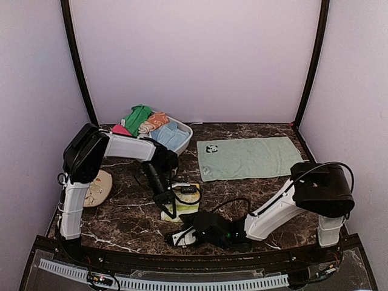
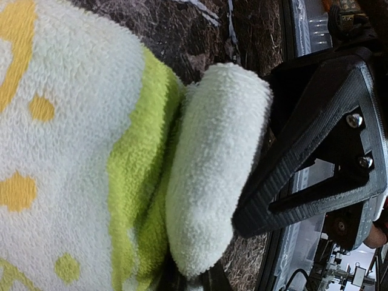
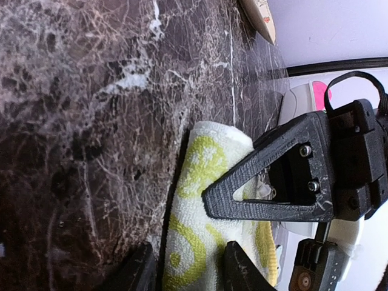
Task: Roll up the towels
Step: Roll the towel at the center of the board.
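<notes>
The yellow-lime patterned towel (image 1: 187,206) lies partly rolled near the table's front centre. Its rolled white edge (image 2: 212,170) fills the left wrist view. My left gripper (image 1: 168,212) comes down on it from behind. Its jaws (image 2: 188,282) are pinched shut on the roll's end. My right gripper (image 1: 177,237) comes in low from the front. Its two fingers (image 3: 188,273) straddle the roll (image 3: 206,206), open, with a thin gap on one side. The pale mint towel with the panda patch (image 1: 248,157) lies flat at the back right. A pink towel (image 1: 121,129) sits in the basket.
A white basket (image 1: 187,131) at the back left holds green, orange and blue cloths. A beige round object (image 1: 97,188) lies by the left arm's base. Walls close in the table on three sides.
</notes>
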{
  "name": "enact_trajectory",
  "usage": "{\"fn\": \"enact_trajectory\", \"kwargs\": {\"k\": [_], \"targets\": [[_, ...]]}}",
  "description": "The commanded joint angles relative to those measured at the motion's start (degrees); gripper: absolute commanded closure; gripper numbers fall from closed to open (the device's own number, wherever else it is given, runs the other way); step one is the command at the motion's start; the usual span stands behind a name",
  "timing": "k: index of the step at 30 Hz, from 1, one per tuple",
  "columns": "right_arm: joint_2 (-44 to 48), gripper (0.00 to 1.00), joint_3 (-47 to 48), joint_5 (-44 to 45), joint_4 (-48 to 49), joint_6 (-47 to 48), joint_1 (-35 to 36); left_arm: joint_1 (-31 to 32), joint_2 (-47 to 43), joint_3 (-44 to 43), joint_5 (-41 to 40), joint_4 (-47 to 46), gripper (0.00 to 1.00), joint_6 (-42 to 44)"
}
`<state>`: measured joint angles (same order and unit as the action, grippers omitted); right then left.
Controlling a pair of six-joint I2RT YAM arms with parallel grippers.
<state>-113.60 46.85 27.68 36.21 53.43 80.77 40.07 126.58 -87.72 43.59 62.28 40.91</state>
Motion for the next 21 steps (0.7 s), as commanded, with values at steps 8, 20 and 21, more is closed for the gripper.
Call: {"fn": "enact_trajectory", "kwargs": {"k": [8,20,21], "targets": [[-4.48,0.57,-1.04,-0.31,-0.83,-8.51,-3.01,0.19,0.33,2.72,-4.59,0.53,0.92,2.79],[-3.68,0.8,1.49,-9.2,-12.41,-21.94,-5.68,-0.63,-3.2,4.0,-4.71,-0.28,0.72,4.48],[-2.99,0.84,1.64,-10.72,-13.8,-24.07,-6.13,-1.16,-5.23,5.14,-4.27,-1.73,0.68,4.46]]}}
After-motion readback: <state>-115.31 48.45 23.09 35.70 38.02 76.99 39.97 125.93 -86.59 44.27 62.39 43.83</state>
